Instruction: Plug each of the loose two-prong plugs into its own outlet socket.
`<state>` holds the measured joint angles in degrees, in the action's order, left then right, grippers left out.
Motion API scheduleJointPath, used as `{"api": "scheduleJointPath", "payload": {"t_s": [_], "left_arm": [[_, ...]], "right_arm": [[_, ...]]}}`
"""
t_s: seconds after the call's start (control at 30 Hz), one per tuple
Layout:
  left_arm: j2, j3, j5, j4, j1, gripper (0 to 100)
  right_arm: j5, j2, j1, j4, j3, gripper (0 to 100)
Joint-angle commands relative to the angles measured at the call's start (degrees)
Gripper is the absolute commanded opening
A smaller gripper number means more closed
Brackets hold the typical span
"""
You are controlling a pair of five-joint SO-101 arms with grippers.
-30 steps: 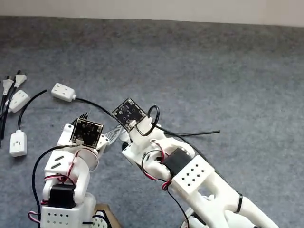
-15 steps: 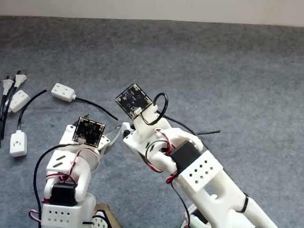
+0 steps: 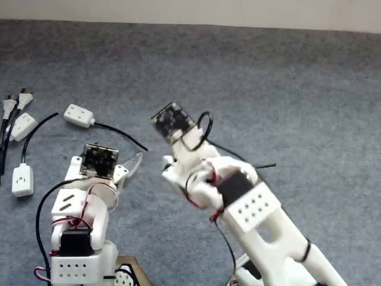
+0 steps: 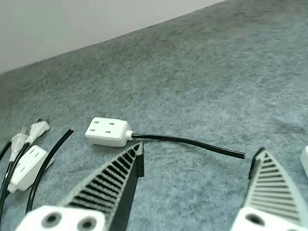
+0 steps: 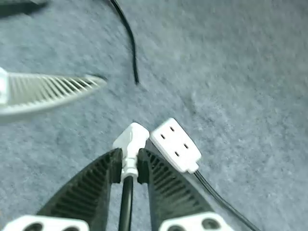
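Grey carpet (image 3: pixel 297 89) underlies right fingers (image 5: pixel 91 185) clamping plug (image 5: pixel 131 139) beside socket (image 5: pixel 175 144).

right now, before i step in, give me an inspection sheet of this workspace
surface: grey carpet, flat
job's things: held plug beside a socket, not plugged in; corded socket and two more sockets farther left; two loose plugs at the left edge
clutter: nothing seen
tools: left tool open, holding nothing; right tool shut on the held plug
cables: black cable runs from the corded socket, free end lying on the carpet
surroundings: pale wall beyond the carpet
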<state>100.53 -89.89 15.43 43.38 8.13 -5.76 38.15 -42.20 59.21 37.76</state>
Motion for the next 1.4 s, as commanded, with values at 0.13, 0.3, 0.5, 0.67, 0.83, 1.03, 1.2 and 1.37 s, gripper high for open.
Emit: {"api": "scheduleJointPath", "payload": {"t_s": [0.13,0.3,0.5,0.67,0.83,1.03,1.2,1.37], "left_arm": [[0.6,0.1,-1.5,-1.4,1.1,35],[0.6,0.0,-1.5,-1.3,1.0,35],[0.6,-1.7,-1.4,-1.8,0.9,35],[0.6,-1.7,-1.4,-1.8,0.9,35],[0.6,-1.8,-1.4,-1.8,0.9,35],[0.6,-2.3,-1.4,-1.8,0.6,35],[0.6,-3.6,-1.2,-3.6,-1.0,35],[0.6,-3.6,-1.2,-3.5,-0.9,35]], "right_arm": [[-1.3,-20.4,4.7,14.5,-27.7,0.9],[-2.8,-38.4,5.0,26.9,-51.0,0.9],[-3.3,-60.6,7.6,41.6,-77.0,0.9],[-3.3,-65.5,10.9,42.1,-82.3,0.9],[-3.0,-65.3,11.8,42.1,-75.9,0.9],[0.9,-56.5,11.4,42.0,-66.4,0.9],[1.7,-49.4,11.3,42.0,-60.4,0.9],[1.8,-49.3,11.1,41.4,-58.6,0.9]]}}
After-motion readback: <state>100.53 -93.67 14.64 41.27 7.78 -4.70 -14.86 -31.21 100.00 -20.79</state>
